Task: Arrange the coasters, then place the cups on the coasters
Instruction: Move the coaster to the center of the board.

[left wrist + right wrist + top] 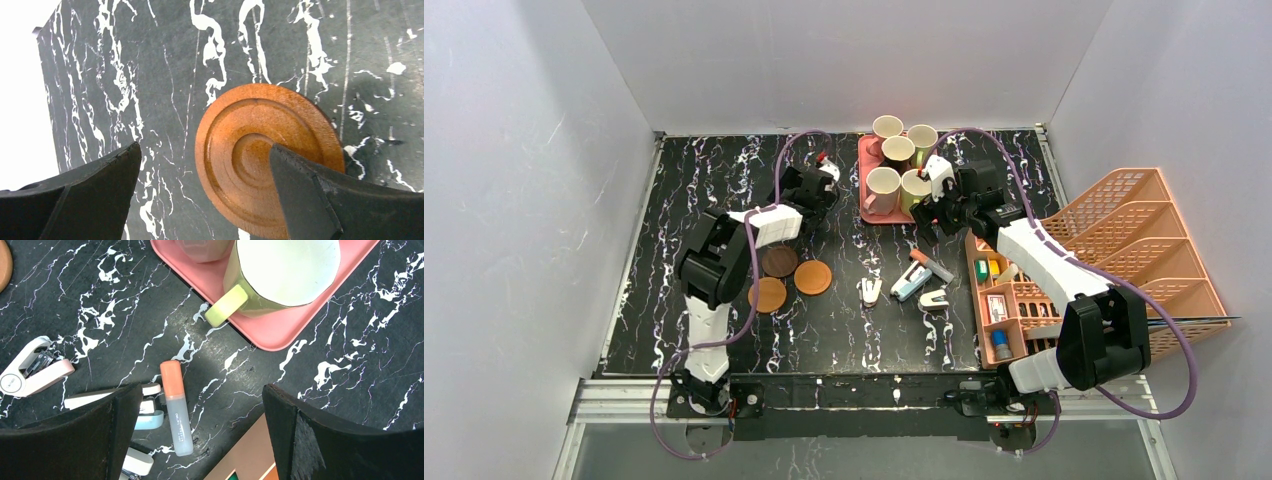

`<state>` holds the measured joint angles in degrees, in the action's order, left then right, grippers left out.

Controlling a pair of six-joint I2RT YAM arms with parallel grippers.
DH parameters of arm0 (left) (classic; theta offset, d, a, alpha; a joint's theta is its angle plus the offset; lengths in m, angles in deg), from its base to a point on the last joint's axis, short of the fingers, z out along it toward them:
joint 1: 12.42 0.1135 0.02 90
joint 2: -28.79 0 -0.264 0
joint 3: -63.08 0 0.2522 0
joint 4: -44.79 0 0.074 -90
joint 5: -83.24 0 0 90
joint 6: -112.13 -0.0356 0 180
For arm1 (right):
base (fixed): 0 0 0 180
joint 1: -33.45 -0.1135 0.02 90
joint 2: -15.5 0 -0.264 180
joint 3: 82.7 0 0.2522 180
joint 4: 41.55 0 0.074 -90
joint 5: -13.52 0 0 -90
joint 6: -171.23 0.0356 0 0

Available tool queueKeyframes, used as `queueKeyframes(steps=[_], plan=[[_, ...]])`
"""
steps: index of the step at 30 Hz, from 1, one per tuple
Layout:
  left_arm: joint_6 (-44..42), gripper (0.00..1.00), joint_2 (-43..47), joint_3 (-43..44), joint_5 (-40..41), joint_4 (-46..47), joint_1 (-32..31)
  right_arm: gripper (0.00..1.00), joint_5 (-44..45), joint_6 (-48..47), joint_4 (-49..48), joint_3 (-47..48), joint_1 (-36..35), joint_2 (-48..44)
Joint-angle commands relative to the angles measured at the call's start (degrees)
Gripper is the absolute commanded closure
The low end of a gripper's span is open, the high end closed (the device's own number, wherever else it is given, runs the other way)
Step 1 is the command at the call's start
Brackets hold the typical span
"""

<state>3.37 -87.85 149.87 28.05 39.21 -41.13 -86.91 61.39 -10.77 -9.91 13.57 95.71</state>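
White walls close in three sides of a black, white-veined worktop [674, 200]. At its 3 o'clock edge leans an orange mesh file rack [1144, 230], with a small compartmented organiser [999, 310] of the same colour against its near side.

Both arms reach towards the far half. The left gripper [822, 180] hangs a little past the centre towards 11 o'clock. Its fingers stand wide apart and hold nothing. In its wrist view the left gripper [204, 149] is above an orange-brown coaster [260, 155] with raised rings that lies flat on the marble. The right finger [320, 195] overlaps the disc's edge, but I cannot tell whether it touches. The right gripper [932, 212] sits at 1 o'clock, just off the near corner of a pink tray [862, 185]. It too is spread wide and empty. Its own camera shows an orange-capped highlighter lying on the marble, in view between the fingers.

All five cups [883, 185] stand upright and crowded together on the tray at 12 to 1 o'clock. The nearest is a yellow-green cup [280, 275] whose handle pokes over the tray rim [280, 335].

Three more coasters [813, 277] lie in a loose cluster at 8 o'clock from the centre, one dark brown and two orange. They are near one another and well apart from the tray.

Small stationery is scattered at 4 o'clock, between the tray and the organiser. It includes a white-and-pink stapler [30, 370] and an orange-capped highlighter [176, 405].
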Motion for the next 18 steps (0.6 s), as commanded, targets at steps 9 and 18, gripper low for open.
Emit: queueKeyframes(steps=[9, 18], plan=[[11.44, 0.02, 33.58, -15.72, -5.89, -0.17, 8.94, 0.02, 0.30, -0.64, -0.62, 1.18, 0.36, -0.58], [9.84, 0.02, 40.44, -23.55, -1.46, -13.91, 16.45, 0.02, -0.21, -0.73, -0.65, 1.21, 0.44, -1.96]])
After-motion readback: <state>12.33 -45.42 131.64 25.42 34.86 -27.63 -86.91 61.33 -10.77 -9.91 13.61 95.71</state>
